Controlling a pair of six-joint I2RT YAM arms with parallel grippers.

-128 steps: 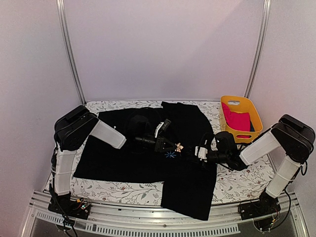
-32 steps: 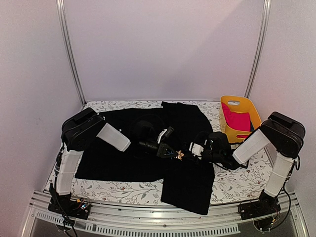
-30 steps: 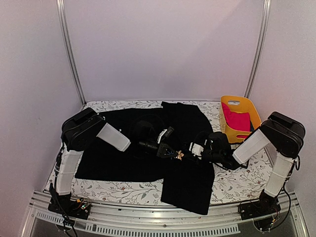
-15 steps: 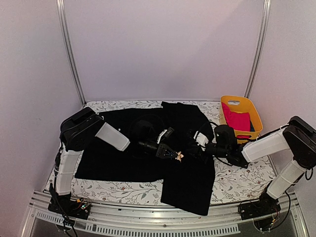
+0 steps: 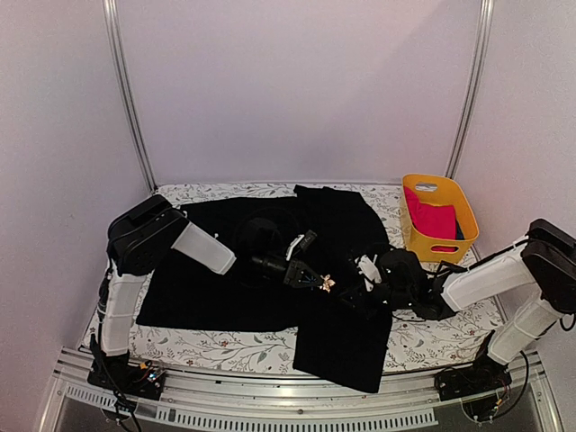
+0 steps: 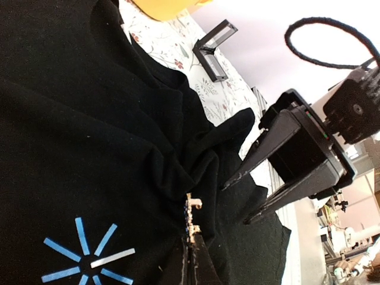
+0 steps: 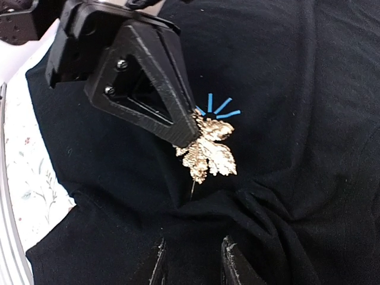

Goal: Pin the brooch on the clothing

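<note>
The black shirt (image 5: 225,288) lies spread over the table, with a bunched fold near its light-blue asterisk print (image 7: 217,107). My left gripper (image 5: 313,278) is shut on the gold leaf-shaped brooch (image 5: 328,283) and holds it just above the fabric beside the print. In the right wrist view the brooch (image 7: 209,151) has its thin pin pointing down at the fold. In the left wrist view the brooch (image 6: 191,217) shows edge-on. My right gripper (image 7: 193,264) is open, its fingers just short of the bunched fabric and the brooch; it also shows in the left wrist view (image 6: 237,202).
A yellow basket (image 5: 439,184) holding a bright pink garment (image 5: 432,220) stands at the back right. A small black square frame (image 6: 214,50) lies on the floral tablecloth beyond the shirt. The shirt's lower part hangs over the table's front edge (image 5: 342,360).
My right gripper has turned and partly opened near the fold beside the brooch. My left gripper keeps the brooch almost still.
</note>
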